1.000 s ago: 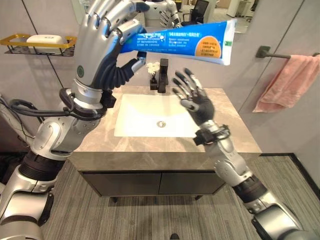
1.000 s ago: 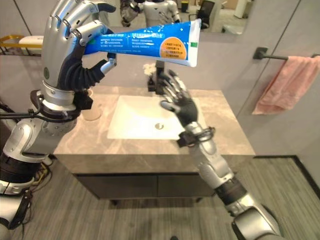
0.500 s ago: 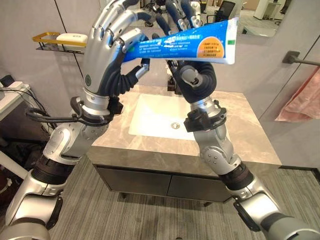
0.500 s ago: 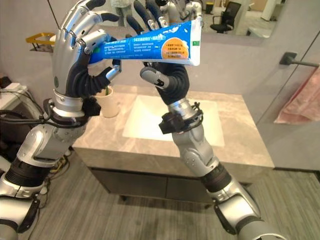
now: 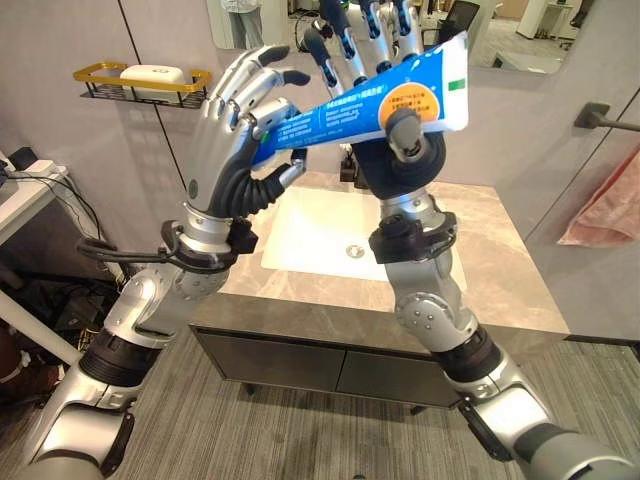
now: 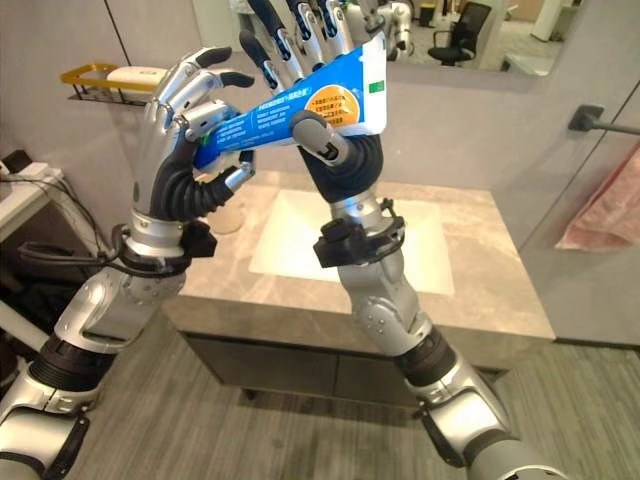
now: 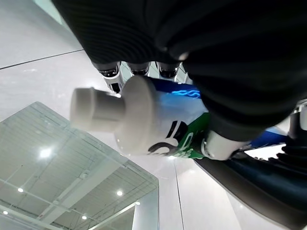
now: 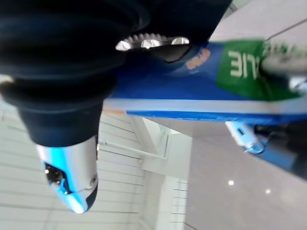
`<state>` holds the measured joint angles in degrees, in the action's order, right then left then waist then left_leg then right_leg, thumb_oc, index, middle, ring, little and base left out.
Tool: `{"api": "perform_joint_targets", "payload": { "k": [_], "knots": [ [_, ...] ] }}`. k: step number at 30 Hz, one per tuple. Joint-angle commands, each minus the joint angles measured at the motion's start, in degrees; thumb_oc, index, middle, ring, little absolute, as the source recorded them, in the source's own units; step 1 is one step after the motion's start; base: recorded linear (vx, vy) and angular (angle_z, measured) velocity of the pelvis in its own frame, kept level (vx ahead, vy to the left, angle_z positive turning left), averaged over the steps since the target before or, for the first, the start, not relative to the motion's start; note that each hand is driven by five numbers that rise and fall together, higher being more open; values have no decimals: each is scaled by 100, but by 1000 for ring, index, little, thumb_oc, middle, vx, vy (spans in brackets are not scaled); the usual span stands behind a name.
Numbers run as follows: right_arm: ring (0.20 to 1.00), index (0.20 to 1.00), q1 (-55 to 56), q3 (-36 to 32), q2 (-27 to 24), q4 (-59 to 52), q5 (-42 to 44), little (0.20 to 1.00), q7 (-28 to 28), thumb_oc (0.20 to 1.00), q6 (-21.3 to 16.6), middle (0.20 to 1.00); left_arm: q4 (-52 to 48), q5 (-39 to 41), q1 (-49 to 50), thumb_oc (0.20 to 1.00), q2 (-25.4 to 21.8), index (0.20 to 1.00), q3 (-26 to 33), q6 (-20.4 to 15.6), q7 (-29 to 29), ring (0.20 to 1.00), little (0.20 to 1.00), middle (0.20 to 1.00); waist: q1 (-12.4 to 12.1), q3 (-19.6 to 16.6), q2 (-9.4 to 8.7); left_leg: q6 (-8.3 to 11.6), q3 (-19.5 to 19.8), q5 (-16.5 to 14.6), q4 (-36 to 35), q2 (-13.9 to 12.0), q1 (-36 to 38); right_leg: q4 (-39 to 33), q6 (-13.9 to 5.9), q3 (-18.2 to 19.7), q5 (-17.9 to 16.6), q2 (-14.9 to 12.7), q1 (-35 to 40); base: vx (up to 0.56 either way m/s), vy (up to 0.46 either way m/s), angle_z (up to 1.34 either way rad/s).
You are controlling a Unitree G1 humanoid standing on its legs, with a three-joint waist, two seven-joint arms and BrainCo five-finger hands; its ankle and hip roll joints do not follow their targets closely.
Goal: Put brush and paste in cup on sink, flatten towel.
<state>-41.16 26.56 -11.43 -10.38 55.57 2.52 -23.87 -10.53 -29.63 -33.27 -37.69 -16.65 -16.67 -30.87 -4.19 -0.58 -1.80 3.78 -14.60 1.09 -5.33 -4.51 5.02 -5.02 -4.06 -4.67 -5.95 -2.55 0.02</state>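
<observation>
Both hands on toothpaste tube (image 5: 375, 100) — left hand (image 5: 235, 140) curled round cap end | right hand (image 5: 400, 150) open around flat end

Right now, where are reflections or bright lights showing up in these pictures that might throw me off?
Left eye view: the mirror behind the toothpaste tube reflects a lit room, bright beside the raised left hand and right hand. Left wrist view: ceiling lights glow as spots past the white cap. Right wrist view: small light spots past the tube.

pink towel (image 5: 608, 208) cut off at edge
</observation>
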Motion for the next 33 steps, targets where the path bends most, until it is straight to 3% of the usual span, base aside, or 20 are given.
{"api": "perform_joint_targets", "payload": {
  "k": [1,2,4,6,7,18,19,20,21,22,23,26,33],
  "knots": [
    [890,890,-317,-174,246,-132,146,890,-15,890,-216,890,23,281,-211,200,-93,200,-126,-63,10,200,200,200,-109,-167,-310,117,344,-101,33,-29,4,92,-414,17,32,-562,276,0,0,0],
    [595,595,-317,-174,268,-118,154,595,-24,595,-225,595,20,307,-181,200,-67,200,-145,-77,28,200,200,200,-112,-171,-309,116,344,-101,33,-32,2,94,-412,21,33,-563,271,0,0,0],
    [470,470,-290,-172,294,-105,162,470,-38,470,-233,470,-4,386,-113,200,-11,200,-181,-102,74,200,200,200,-116,-176,-314,109,346,-99,33,-32,3,100,-406,24,33,-556,261,0,0,0],
    [228,228,-274,-183,296,-114,164,228,-45,228,-239,228,-4,463,-45,200,41,200,-200,-122,115,200,200,200,-117,-181,-321,104,347,-98,33,-33,4,98,-404,20,31,-554,260,0,0,0],
    [200,200,-267,-183,291,-118,163,200,-43,200,-246,200,22,570,-4,200,94,200,-219,-145,162,200,200,200,-113,-183,-322,105,343,-97,33,-33,3,97,-402,16,30,-553,259,0,0,0],
    [200,200,-161,-327,186,-108,111,200,-114,200,-262,200,65,1331,372,200,377,200,-219,-280,388,200,200,200,-103,-180,-357,81,339,-105,33,-41,7,100,-401,27,29,-548,249,0,0,0],
    [200,200,-120,-342,187,-118,105,200,-122,200,-268,200,26,1468,413,263,397,263,-207,-330,418,263,263,263,-102,-175,-361,78,339,-105,33,-41,2,104,-403,29,28,-548,244,0,0,0],
    [200,200,-48,-342,201,-141,76,200,-157,200,-280,200,-15,1723,523,426,474,426,-202,-387,475,426,426,426,-102,-156,-379,67,340,-106,33,-36,-6,115,-406,36,27,-551,232,0,0,0],
    [200,200,-18,-333,218,-131,63,200,-175,200,-283,200,-11,1771,579,482,503,482,-196,-353,476,482,482,482,-109,-136,-388,62,342,-109,33,-34,-10,120,-407,37,26,-553,226,0,0,0],
    [200,200,-13,-329,219,-134,59,200,-178,200,-282,200,-17,1774,587,918,503,918,-192,-350,479,918,918,918,-107,-141,-387,61,341,-109,33,-33,-10,122,-408,38,27,-553,225,0,0,0],
    [200,200,75,-344,190,-144,-38,200,-220,200,-265,200,-92,1878,775,1000,543,1000,-163,-332,549,1000,1000,1000,-138,-94,-408,44,350,-118,33,-21,-25,123,-413,26,21,-559,218,0,0,0],
    [200,200,87,-384,-126,-309,-352,200,-232,200,-130,200,-249,2211,1073,1000,494,1000,-85,-406,736,1000,1000,1000,-186,-50,-441,19,399,-118,33,1,-72,138,-425,12,21,-578,196,-5,22,1],
    [200,200,267,-539,-159,-200,-364,200,-271,200,-125,200,-421,2603,1937,1000,398,1000,321,-452,916,1000,1000,1000,-391,45,-490,-103,494,-175,33,107,-107,255,-464,-38,43,-676,163,2,54,4]
  ]
}}
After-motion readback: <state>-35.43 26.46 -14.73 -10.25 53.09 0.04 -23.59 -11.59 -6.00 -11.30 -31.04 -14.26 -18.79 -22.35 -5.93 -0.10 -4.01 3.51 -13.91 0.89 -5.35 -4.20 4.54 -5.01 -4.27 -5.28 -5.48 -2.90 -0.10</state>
